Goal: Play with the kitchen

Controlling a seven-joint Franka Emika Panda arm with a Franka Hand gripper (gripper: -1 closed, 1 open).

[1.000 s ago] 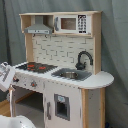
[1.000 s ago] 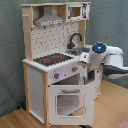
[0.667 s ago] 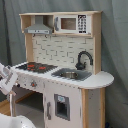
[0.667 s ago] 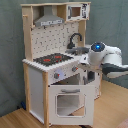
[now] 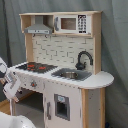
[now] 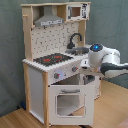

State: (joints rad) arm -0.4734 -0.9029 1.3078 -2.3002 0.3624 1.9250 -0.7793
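Grey backdrop; kitchen [image 5: 60,70] sink [image 5: 71,75] seemingly empty.

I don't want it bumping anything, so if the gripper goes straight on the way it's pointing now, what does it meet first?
Probably the kitchen itself: in the second exterior view the arm's end points mostly down, from below the counter's front edge. The gripper is hidden there, so depth is uncertain.

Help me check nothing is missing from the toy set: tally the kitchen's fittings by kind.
Faucet: 1
Sink: 1
Hob: 1
Hood: 1
Microwave: 1
Oven door: 1
Total: 6
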